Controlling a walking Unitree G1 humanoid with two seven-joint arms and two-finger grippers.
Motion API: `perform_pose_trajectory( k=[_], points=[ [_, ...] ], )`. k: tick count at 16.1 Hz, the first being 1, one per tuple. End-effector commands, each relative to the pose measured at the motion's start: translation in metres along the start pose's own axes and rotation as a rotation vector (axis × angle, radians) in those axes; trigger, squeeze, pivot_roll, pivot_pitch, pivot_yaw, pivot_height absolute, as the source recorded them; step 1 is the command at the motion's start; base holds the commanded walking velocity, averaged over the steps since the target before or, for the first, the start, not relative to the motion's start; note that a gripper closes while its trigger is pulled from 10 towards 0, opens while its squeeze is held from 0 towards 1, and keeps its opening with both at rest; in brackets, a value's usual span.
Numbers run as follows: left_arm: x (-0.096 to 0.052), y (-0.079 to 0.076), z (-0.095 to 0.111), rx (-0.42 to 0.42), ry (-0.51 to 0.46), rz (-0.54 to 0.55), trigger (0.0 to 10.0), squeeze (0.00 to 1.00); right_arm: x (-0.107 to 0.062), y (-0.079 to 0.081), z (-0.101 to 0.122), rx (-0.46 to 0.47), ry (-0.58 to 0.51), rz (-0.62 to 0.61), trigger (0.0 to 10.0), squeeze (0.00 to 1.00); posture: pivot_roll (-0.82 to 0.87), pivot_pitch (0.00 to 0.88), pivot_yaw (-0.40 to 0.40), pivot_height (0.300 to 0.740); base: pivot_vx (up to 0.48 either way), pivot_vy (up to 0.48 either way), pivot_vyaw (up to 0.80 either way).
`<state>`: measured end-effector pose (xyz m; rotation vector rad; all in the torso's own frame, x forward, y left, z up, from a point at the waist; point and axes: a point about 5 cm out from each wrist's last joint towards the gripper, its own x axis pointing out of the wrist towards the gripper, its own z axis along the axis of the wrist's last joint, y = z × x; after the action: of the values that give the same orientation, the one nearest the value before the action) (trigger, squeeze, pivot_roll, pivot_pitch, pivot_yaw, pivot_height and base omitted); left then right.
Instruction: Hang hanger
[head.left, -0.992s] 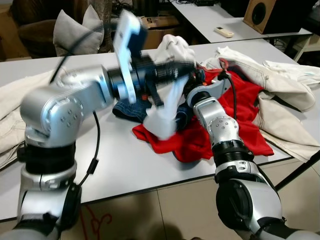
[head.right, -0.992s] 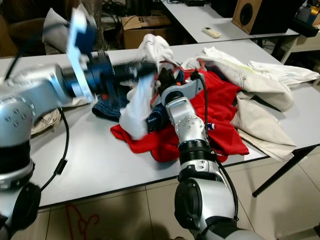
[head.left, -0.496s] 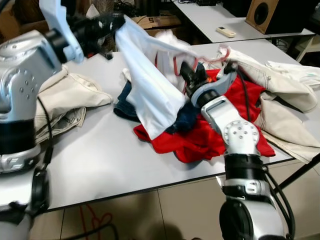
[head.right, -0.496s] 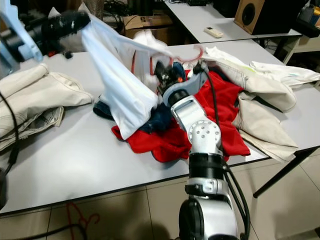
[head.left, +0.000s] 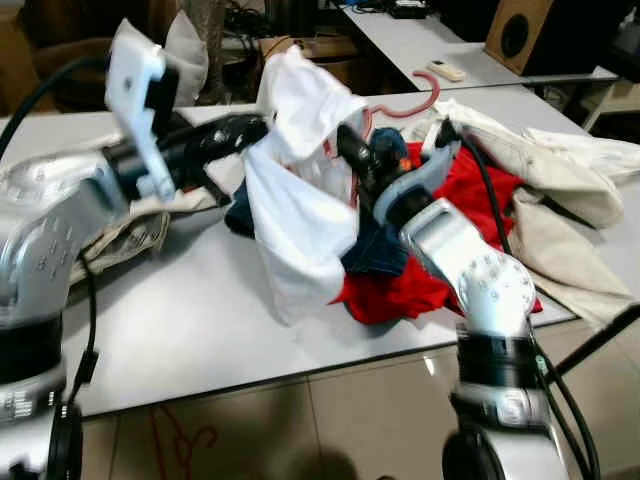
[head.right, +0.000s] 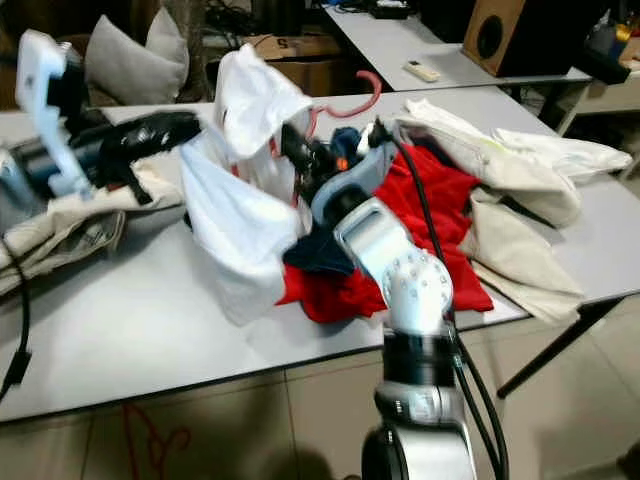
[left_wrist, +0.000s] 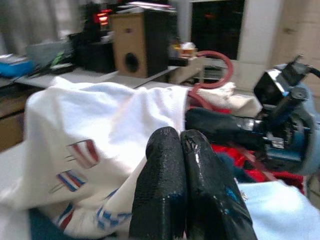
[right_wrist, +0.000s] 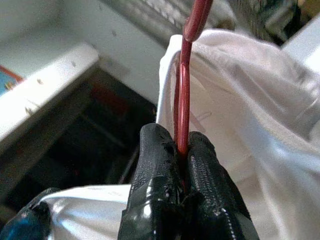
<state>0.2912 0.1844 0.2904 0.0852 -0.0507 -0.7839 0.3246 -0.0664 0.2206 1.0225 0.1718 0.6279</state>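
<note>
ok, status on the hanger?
Right hand shut on red hanger. Left hand shut on nothing. White shirt draped over hanger. Clothes pile underneath.

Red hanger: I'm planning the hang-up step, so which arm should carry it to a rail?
Right, probably. The right gripper has its jaws shut on the red hanger, inside the white shirt. The left gripper is shut on nothing.
</note>
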Motion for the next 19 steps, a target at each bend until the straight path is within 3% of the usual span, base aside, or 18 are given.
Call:
perform_pose_trajectory(
  k=[1,5,10,11,12,14,16,19],
  points=[
    [-0.009,0.003,-0.003,-0.006,-0.011,0.09,0.0,0.0,-0.004,0.014,-0.007,-0.043,0.048,0.075,10.0,0.0,-0.01,0.0,-0.041,0.74,0.0,0.0,0.8],
    [-0.028,0.004,-0.019,-0.083,-0.031,0.255,0.0,0.0,-0.024,0.026,0.003,-0.125,0.021,0.11,10.0,0.0,-0.01,0.0,-0.042,0.74,0.0,0.0,0.8],
    [-0.018,-0.018,-0.027,-0.154,-0.079,0.222,0.0,0.0,-0.037,0.044,0.021,-0.239,-0.045,0.138,10.0,0.0,-0.01,0.0,-0.044,0.74,0.0,0.0,0.8],
    [-0.014,-0.023,-0.013,-0.134,-0.148,0.174,0.0,0.0,-0.035,0.061,0.039,-0.289,-0.106,0.185,10.0,0.0,-0.02,0.0,-0.042,0.74,0.0,0.0,0.8],
    [-0.012,-0.024,0.0,-0.132,-0.214,0.148,0.0,0.0,-0.034,0.083,0.054,-0.271,-0.165,0.275,10.0,0.0,-0.01,0.0,-0.044,0.74,0.0,0.0,0.8],
    [-0.012,-0.026,0.016,-0.13,-0.294,0.112,0.0,0.0,-0.034,0.106,0.064,-0.279,-0.201,0.367,10.0,0.0,-0.02,0.0,-0.044,0.74,0.0,0.0,0.8],
    [-0.01,-0.029,0.015,-0.139,-0.292,0.111,0.0,0.0,-0.035,0.106,0.058,-0.351,-0.168,0.374,10.0,0.0,-0.01,0.0,-0.045,0.74,0.0,0.0,0.8],
    [-0.009,-0.029,0.013,-0.144,-0.283,0.11,0.0,0.0,-0.034,0.096,0.048,-0.334,-0.135,0.333,10.0,0.0,-0.01,0.0,-0.043,0.74,0.0,0.0,0.8]
  ],
)
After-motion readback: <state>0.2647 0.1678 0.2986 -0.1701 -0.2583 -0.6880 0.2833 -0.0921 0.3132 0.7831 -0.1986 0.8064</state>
